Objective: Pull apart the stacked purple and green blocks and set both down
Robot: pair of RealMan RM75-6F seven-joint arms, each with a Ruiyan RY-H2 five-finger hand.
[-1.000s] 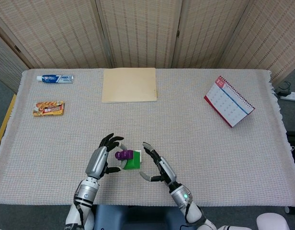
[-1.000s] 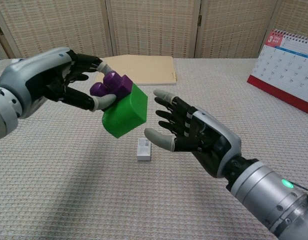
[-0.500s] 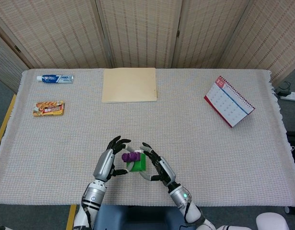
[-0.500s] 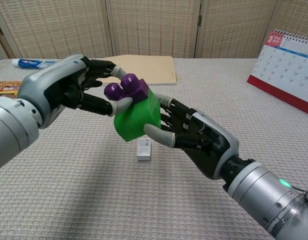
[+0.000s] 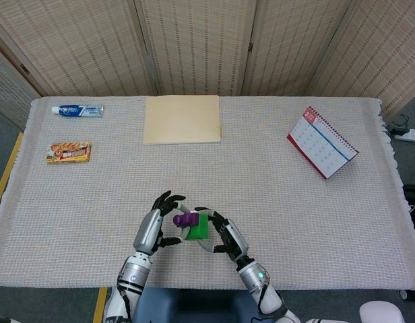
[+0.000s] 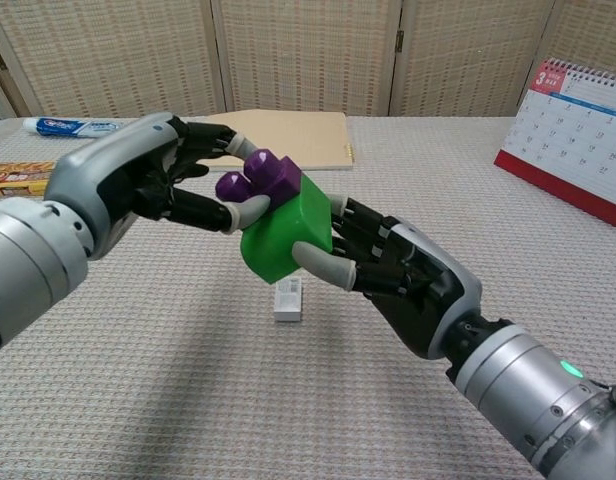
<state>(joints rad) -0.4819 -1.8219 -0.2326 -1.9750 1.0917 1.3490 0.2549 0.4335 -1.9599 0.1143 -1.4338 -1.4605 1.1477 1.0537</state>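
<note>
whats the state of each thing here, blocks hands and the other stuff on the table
purple block: on the green block, held off the table
green block: lifted, joined to purple
left hand: holds purple block
right hand: fingers on green block
calendar: standing
toothpaste tube: lying flat
folder: closed, flat

calendar [image 6: 573, 135]: cut off by the chest view's right edge
snack packet [image 6: 10, 176]: cropped at the left edge, print unreadable
green block [image 6: 285, 228]: far side hidden behind right hand [image 6: 403, 285]
white box [image 6: 287, 297]: label too small to read
</note>
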